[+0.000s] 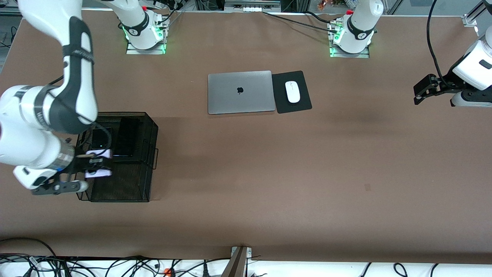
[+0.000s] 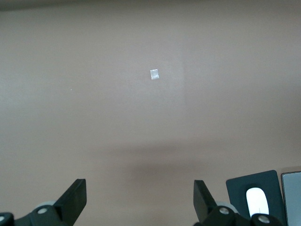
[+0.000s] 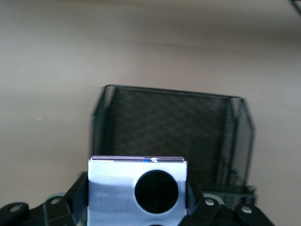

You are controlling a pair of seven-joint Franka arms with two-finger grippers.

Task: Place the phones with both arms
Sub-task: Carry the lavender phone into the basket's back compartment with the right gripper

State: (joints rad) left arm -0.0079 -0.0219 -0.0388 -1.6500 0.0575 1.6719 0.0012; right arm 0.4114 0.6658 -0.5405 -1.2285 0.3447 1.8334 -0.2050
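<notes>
The right gripper (image 1: 96, 165) pinches the lavender-white phone (image 3: 137, 190) over the black mesh basket (image 1: 144, 154), the square black phone (image 1: 101, 138) and slim black phone (image 1: 127, 136) lying in it beside the claw, while the left gripper (image 2: 140, 200) waits spread wide over bare table.

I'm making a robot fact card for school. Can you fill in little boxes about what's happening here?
Right claw: shut on the lavender phone, over the black mesh basket
Left claw: open, holding nothing, waiting over bare table toward the left arm's end
In the basket: small black phone and long black phone
Also on the table: closed grey laptop, white mouse on a black pad beside it
</notes>
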